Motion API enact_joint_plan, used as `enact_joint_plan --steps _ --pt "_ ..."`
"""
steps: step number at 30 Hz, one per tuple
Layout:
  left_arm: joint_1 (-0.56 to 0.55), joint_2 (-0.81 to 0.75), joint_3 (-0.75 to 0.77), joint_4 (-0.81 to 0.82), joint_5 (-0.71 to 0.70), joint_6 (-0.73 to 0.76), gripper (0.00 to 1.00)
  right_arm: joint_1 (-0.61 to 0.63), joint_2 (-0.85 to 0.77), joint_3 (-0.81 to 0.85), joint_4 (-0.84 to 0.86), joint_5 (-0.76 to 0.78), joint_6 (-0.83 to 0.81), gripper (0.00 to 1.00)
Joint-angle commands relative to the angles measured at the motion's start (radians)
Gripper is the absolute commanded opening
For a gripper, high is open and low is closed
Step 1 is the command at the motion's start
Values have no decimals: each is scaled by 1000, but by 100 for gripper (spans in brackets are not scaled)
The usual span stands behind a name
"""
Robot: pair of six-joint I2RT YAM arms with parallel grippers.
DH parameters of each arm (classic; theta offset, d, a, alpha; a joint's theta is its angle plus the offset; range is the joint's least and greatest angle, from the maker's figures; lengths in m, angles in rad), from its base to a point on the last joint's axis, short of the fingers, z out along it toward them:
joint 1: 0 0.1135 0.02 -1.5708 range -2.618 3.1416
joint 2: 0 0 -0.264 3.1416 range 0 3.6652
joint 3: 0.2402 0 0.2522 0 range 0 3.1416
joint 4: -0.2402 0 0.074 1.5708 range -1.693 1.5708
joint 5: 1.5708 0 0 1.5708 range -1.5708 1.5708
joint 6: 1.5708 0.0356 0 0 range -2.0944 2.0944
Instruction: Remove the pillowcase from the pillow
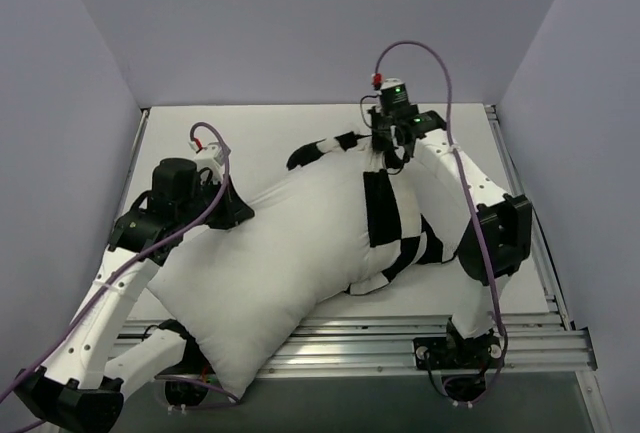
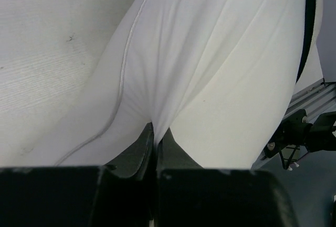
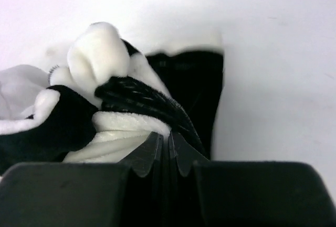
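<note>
Nearest the arm bases, one corner of the pillow hangs over the ribbed aluminium rail at the table's near edge. The pillow is plump and lies diagonally on the white table.

- **Pillow:** most of it is bare, plain white and smooth.
- **Left gripper:** the left gripper is at the pillow's left edge. The top view hides its fingertips under the wrist body. The left wrist view shows the fingers clamped together on a pinch of white pillow fabric, with creases fanning out from the pinch. That view also shows a thin piped seam curving along the pillow's side, and a fine weave on the table beside it.
- **Pillowcase:** the pillowcase is bunched on the pillow's right end. It covers only that part, with a black band across the pillow and checks wrapping under its right side. A strip trails along the pillow's far edge.
- **Right gripper:** the right gripper is at the pillow's far-right corner. The right wrist view shows the fingers closed tight on a wad of the pillowcase, and only this view shows the fabric is plush and fleecy, in rounded black and white folds.
</note>
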Motion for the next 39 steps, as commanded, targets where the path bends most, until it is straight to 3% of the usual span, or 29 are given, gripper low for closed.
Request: enact_joint_plan --steps 1,9,14,21,26,34,39 --pt "25 -94 116 -117 -176 56 2 -201 -117 -37 -31 286 73 0" --pt "32 -117 133 -184 -338 65 2 -344 -170 -81 -34 274 145 0" --pt "40 -94 60 -93 -380 60 2 -300 -214 -138 53 109 132 0" --pt "86 30 55 59 -424 27 2 -240 -286 -127 79 107 128 0" --pt "201 123 110 148 -392 -32 2 -255 -351 4 102 104 110 0" --pt "236 286 219 400 -302 -188 2 -234 -362 210 214 -136 81 0" --pt "233 354 222 538 -285 -288 2 -188 -398 189 317 -315 95 0"
